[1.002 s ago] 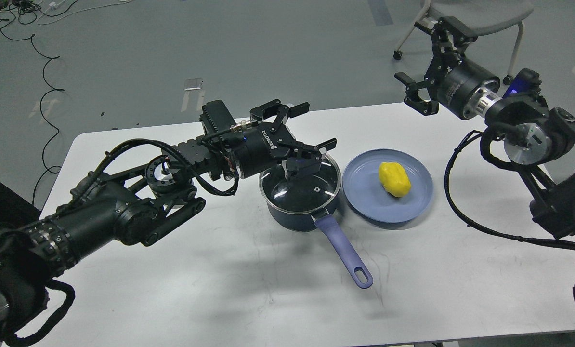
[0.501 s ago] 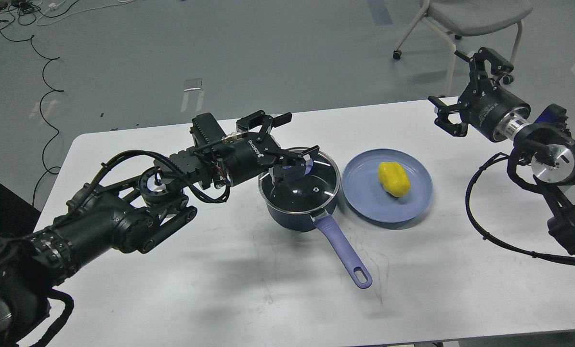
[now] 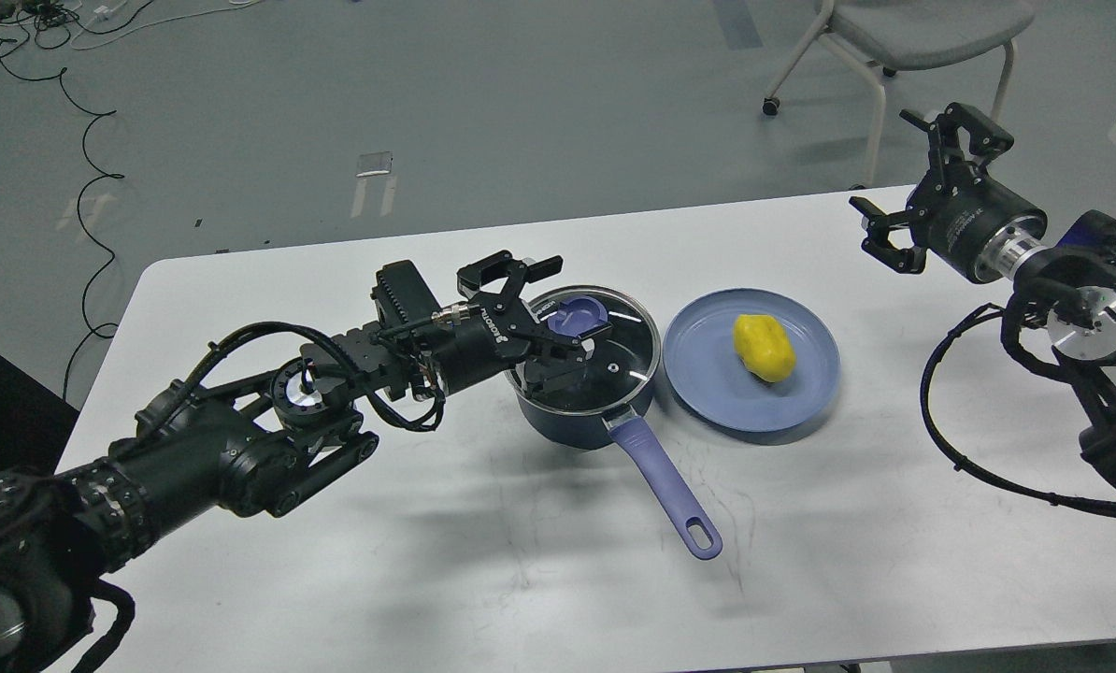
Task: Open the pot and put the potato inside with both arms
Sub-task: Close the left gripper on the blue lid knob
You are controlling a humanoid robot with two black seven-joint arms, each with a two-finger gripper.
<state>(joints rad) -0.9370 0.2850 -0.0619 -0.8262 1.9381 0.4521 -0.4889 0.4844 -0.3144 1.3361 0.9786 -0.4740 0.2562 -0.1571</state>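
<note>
Near the middle of the white table (image 3: 334,579), the left gripper (image 3: 558,322) hung low over the pot (image 3: 577,411), its fingers spread wide to either side of the purple knob (image 3: 577,318) on the glass lid (image 3: 605,360). Nothing was held; the lid sat on the pot, so the opening step was not yet done. Whether a fingertip already touched the knob or the glass was hard to judge, since the dark fingers overlapped the lid in this view.

The pot's purple handle (image 3: 665,486) pointed toward the near edge of the table. Just beside the pot, on its right, the blue plate (image 3: 708,393) carried the yellow potato (image 3: 765,347), lying right of the plate's centre.

Far right, the right gripper (image 3: 927,192) hovered above the table's back corner, fingers wide apart and empty, well away from the potato.

The risk lay in the knob grasp: fingers closing off-centre could slip off the low knob or tilt the lid. A sideways push could also shove the pot into the plate, jolting the potato.
</note>
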